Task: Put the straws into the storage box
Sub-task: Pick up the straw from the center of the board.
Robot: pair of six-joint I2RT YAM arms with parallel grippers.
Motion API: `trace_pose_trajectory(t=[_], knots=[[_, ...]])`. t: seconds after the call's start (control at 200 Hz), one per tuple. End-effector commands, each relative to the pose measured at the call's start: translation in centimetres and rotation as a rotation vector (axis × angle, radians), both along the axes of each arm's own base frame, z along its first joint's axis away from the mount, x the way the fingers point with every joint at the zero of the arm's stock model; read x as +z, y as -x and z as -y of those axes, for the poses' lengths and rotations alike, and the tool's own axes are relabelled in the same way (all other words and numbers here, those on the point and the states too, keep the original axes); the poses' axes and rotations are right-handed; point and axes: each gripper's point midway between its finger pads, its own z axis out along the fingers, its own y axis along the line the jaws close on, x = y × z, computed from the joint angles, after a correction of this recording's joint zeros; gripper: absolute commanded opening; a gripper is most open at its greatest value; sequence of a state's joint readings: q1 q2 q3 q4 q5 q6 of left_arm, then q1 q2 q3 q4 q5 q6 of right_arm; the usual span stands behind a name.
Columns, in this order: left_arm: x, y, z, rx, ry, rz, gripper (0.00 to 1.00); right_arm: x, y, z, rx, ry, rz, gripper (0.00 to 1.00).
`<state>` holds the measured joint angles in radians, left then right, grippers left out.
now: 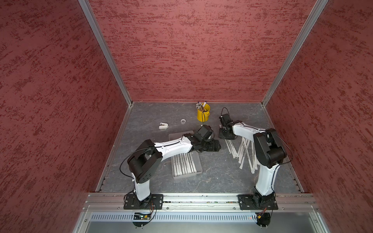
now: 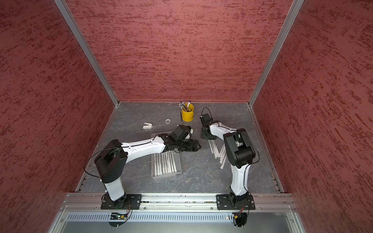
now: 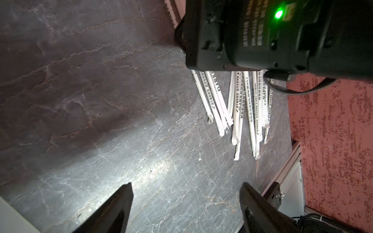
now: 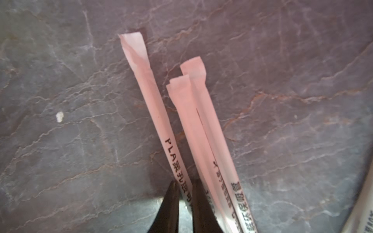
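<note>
The storage box (image 1: 198, 171) (image 2: 178, 171) lies on the dark table with several straws (image 1: 184, 163) (image 2: 165, 162) side by side in it; my left arm hides its far half. More straws (image 1: 244, 151) (image 2: 215, 149) (image 3: 238, 105) lie fanned out loose on the right. My right gripper (image 1: 227, 137) (image 2: 207, 137) (image 4: 184, 182) points down at that pile's far end, shut on one printed straw (image 4: 159, 113), with two others (image 4: 193, 125) lying right beside it. Just right of the box, my left gripper (image 1: 218, 145) (image 2: 198, 147) (image 3: 186, 184) hangs open over bare table, holding nothing.
A yellow cup of pens (image 1: 203, 115) (image 2: 187, 116) stands at the back, close behind both grippers. A small tape ring (image 1: 183, 121) and a white clip-like thing (image 1: 163, 125) lie at the back left. Red walls close in three sides.
</note>
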<state>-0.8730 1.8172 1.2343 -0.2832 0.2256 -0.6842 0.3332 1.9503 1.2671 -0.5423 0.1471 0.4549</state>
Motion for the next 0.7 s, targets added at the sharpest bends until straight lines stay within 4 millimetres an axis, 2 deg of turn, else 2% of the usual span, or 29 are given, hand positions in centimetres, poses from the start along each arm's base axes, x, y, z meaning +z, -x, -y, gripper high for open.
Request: trace_pose_trajectory(t=[0.0, 0.11, 0.225, 0.341, 0.491, 0.541, 0.601, 0.696], knots=[[1.1, -0.5, -1.0, 0.03, 0.009, 0.028, 0.86, -0.6, 0.1, -0.1, -0.004, 0.028, 0.0, 0.14], [1.4, -0.8, -2.4, 0.056, 0.004, 0.036, 0.85, -0.5, 0.6, -0.5, 0.003, 0.023, -0.001, 0.09], [2.3, -1.1, -4.8, 0.094, -0.031, 0.069, 0.86, 1.4, 1.2, -1.6, 0.025, -0.003, 0.041, 0.05], [3.6, -1.3, -8.3, 0.148, -0.08, 0.113, 0.86, 4.4, 2.2, -3.3, 0.069, -0.018, 0.094, 0.04], [3.8, -1.0, -14.1, 0.251, -0.112, 0.123, 0.86, 7.8, 4.4, -5.8, 0.115, -0.036, 0.14, 0.04], [3.7, -0.7, -16.0, 0.288, -0.122, 0.12, 0.86, 8.7, 5.2, -7.1, 0.128, -0.067, 0.15, 0.04], [3.4, -0.2, -18.4, 0.334, -0.137, 0.115, 0.86, 10.0, 6.3, -9.5, 0.154, -0.115, 0.161, 0.04], [2.6, 0.8, -21.5, 0.401, -0.153, 0.104, 0.86, 12.0, 8.6, -15.0, 0.24, -0.15, 0.195, 0.04]])
